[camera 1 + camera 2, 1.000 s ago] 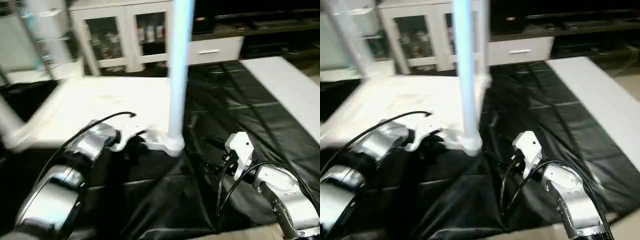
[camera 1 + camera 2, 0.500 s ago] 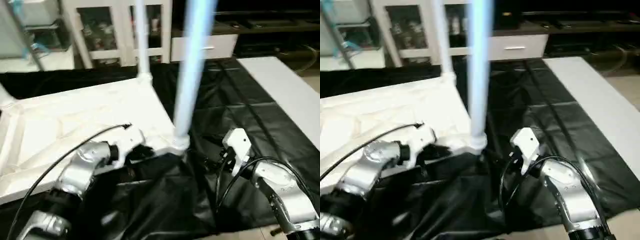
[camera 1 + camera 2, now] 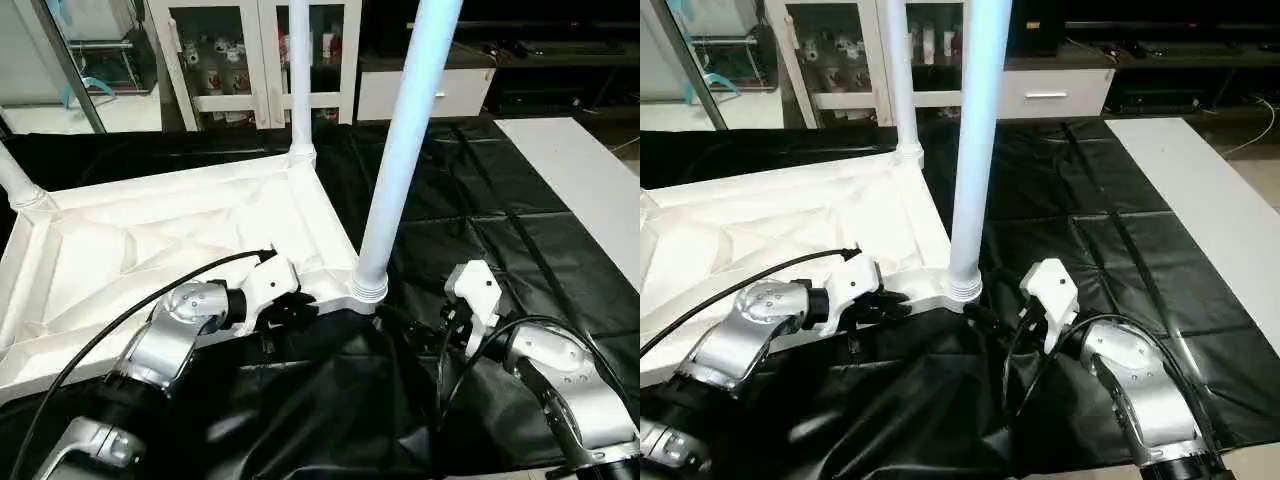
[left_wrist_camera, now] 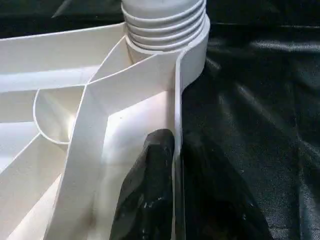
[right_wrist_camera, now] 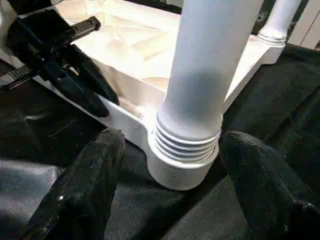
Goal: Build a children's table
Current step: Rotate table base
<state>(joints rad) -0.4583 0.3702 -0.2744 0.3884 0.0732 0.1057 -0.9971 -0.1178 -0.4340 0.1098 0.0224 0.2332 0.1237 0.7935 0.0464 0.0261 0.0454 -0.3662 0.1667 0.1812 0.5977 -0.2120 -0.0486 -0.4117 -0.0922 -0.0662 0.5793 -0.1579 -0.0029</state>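
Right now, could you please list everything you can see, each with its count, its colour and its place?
white plastic rectangular tabletop: one, white, lying ribbed underside up on the black cover, left of centre.
long white tapered tube legs: three seen, white, standing in corner sockets; the nearest is at the near right corner.
black table cover: one, black, wrinkled, under everything.
white flat board: one, white, at the table's right edge.
white glass-door cabinet: one, white, behind the table.
left tool: one, black fingers, clamped on the tabletop's near rim wall.
right tool: one, black fingers, open on either side of the nearest leg's base, apart from it.
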